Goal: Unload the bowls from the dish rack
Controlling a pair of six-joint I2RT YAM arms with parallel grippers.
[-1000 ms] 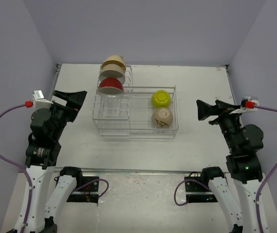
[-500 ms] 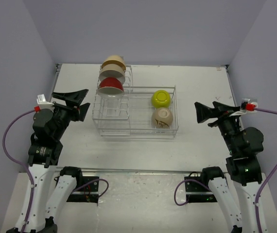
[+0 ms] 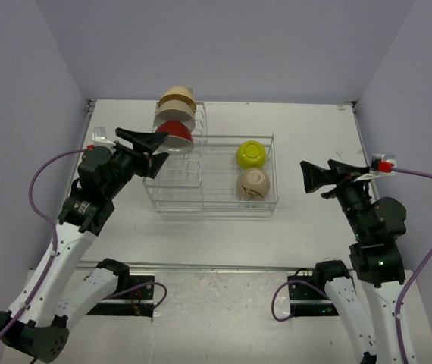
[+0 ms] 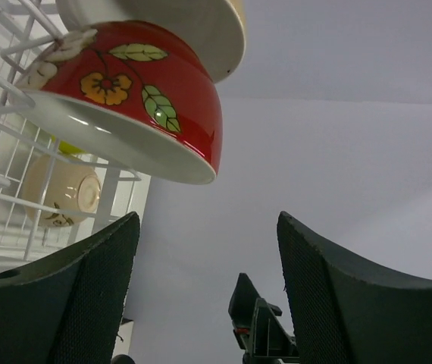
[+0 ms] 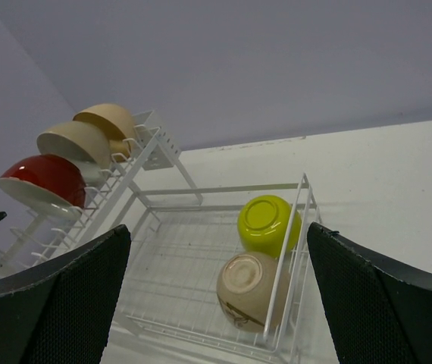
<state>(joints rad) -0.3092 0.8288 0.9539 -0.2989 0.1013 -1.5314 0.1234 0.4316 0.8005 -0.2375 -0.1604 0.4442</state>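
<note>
The dish rack (image 3: 216,178) was white wire. At its far left, a red bowl (image 4: 125,98) showed yellow-orange flowers, green leaves and a white interior, with a cream bowl (image 3: 175,116) and a tan bowl (image 3: 176,97) beyond it. On the right were a yellow-green bowl (image 3: 251,155) and a beige bowl (image 3: 253,183) with a dark brown motif.

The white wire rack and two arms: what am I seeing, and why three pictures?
Two robot arms stand at a table's near edge. One picture looks down from above; the other two come from wrist cameras, showing each arm's own dark fingers. The dish rack holds five bowls: red bowl, cream bowl and tan bowl in the slots, yellow-green bowl and beige bowl in the basket. The left gripper is open near the red bowl; the right gripper is open too. Nothing is held.
</note>
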